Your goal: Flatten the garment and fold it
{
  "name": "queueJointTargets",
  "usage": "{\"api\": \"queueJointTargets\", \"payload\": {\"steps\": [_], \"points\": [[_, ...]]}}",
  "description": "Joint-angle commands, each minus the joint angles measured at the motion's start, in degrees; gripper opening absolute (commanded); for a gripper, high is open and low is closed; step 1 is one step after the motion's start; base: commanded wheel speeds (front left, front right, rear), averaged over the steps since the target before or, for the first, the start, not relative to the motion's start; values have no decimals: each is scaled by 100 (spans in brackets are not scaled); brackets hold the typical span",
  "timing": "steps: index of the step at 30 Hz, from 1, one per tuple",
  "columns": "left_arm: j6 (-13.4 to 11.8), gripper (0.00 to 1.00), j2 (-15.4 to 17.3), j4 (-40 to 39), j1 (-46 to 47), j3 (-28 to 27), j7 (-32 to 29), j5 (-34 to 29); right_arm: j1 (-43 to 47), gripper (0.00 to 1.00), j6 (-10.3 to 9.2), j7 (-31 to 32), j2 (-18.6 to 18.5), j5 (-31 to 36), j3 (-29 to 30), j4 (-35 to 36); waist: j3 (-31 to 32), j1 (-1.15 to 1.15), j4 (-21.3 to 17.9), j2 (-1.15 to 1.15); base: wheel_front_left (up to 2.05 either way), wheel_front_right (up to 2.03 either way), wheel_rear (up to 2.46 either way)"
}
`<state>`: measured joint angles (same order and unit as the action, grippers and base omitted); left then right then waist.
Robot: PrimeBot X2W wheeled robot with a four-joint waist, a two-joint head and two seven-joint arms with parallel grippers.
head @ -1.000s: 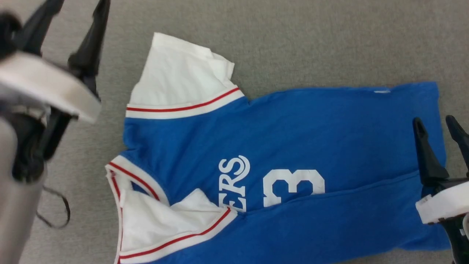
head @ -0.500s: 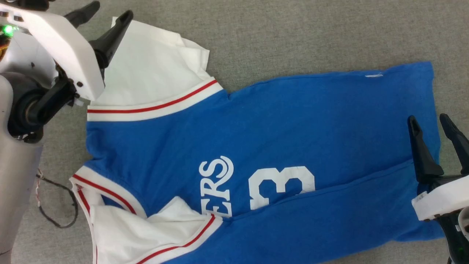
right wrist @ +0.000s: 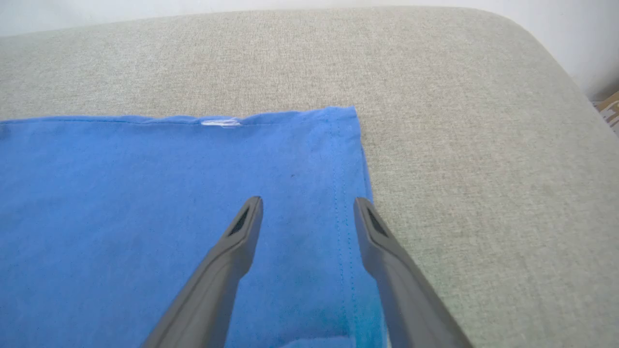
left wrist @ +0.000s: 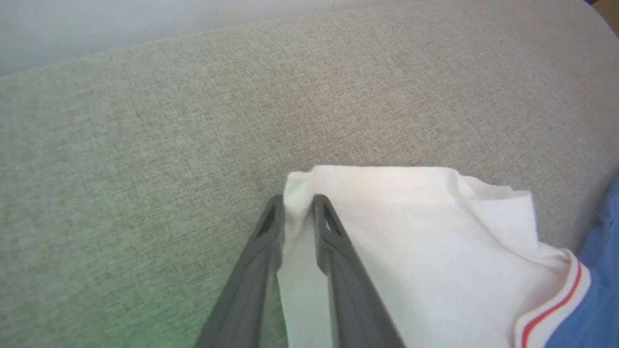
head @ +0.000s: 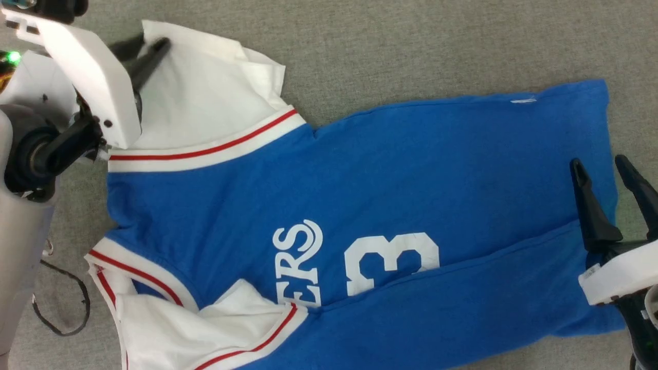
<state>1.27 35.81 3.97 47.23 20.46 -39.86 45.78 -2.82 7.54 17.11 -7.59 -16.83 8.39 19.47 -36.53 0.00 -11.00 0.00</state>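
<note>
Closing on white sleeve corner of garment (head: pixel 411 169), your left gripper (left wrist: pixel 297 199) still partly open; your right gripper (right wrist: pixel 308 205) hovers, fingers apart, over blue hem.

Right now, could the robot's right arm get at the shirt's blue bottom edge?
Probably yes: the right end effector hangs open over the hem of the shirt, nothing lying between.

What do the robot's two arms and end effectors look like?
The left end effector and right end effector each have two long, tapered dark fingers on a white housing. The left arm shows a pale forearm, thin black cable and green light.
</note>
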Motion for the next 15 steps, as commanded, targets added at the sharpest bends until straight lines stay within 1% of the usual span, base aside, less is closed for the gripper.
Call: {"api": "queueJointTargets", "payload": {"steps": [1, 3, 7, 12, 15], "points": [[27, 0, -24, 81, -198, 31, 16, 76, -131, 100, -5, 17, -54, -24, -33, 31, 13, 0, -11, 0, 0, 0, 0], [-18, 0, -84, 123, -232, -90, 212, 133, -184, 100, -5, 48, -108, -30, -53, 52, 48, 0, -19, 0, 0, 0, 0], [1, 0, -113, 189, -239, -199, 504, 125, -333, 100, -5, 162, -333, -57, -52, 147, 173, 0, 4, 0, 0, 0, 0], [25, 0, -102, 197, -269, -239, 621, 139, -770, 100, -5, 394, -759, -117, 136, 407, 330, 0, 58, 0, 0, 0, 0], [26, 0, -96, 161, -302, -253, 674, 142, -1130, 100, -5, 668, -1045, -190, 183, 423, 366, 0, 84, 0, 0, 0, 0]]}}
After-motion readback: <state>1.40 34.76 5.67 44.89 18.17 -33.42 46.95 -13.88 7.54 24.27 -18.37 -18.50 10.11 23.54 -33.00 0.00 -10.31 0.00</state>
